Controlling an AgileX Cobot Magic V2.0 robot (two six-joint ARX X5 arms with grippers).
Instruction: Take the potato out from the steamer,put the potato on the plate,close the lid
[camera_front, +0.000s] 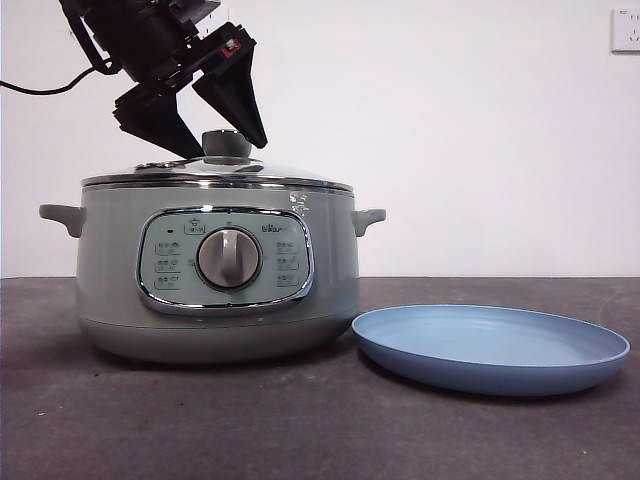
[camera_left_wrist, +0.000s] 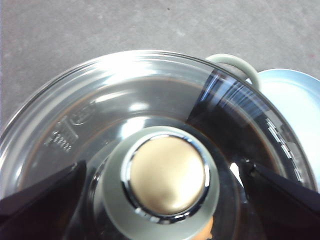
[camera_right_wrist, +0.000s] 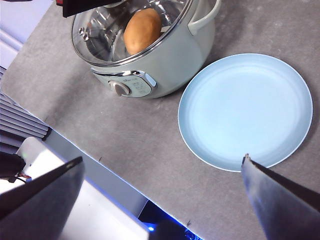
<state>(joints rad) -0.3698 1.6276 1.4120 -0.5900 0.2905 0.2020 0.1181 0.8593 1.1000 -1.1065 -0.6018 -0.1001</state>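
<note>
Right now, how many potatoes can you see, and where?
1: the potato sits inside the steamer, under the glass lid. The front view hides the pot's inside, so more could be hidden there.

We see a dark grey table (camera_front: 200, 420). On it stand the steamer (camera_front: 110, 290), directly under the left gripper (camera_front: 212, 125), and beside it the plate (camera_front: 490, 350).

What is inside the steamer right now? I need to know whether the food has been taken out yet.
Through the glass lid, the potato still sits inside the steamer. The lid is on, with the left hand open around its knob. The pot's lower interior is hidden.
</note>
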